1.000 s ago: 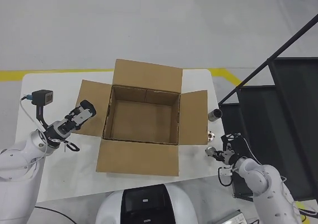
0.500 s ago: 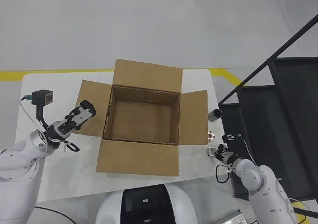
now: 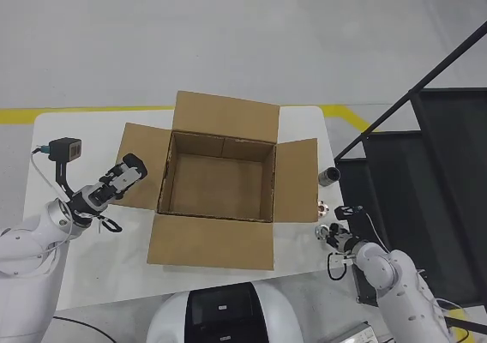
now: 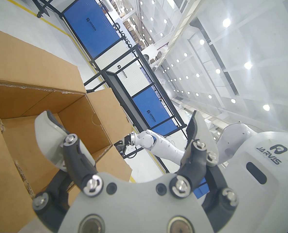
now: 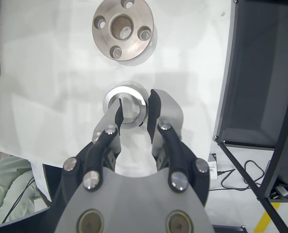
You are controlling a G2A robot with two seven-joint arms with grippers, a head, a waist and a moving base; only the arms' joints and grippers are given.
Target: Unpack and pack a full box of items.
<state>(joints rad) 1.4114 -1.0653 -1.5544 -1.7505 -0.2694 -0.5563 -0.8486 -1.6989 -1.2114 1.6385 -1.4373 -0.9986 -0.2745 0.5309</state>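
On my top feed, the white desk (image 3: 72,129) carries an open cardboard box (image 3: 213,243) at its middle, flaps spread outward. Along the desk's right edge, just beside the box's right flap, I see three small metal parts in a row: a short cylinder (image 3: 329,175), a four-hole flange (image 3: 322,206) and, nearest the robot, a plain ring (image 3: 321,230).

The cardboard box (image 3: 223,144) gapes open from above, all four flaps (image 3: 296,178) folded outward. Over on the narrow table (image 5: 49,61) strip beside it, tighter going: the flange (image 5: 102,37) sits just past the steel ring (image 5: 128,90), and the black rack (image 5: 253,73) crowds the table edge.
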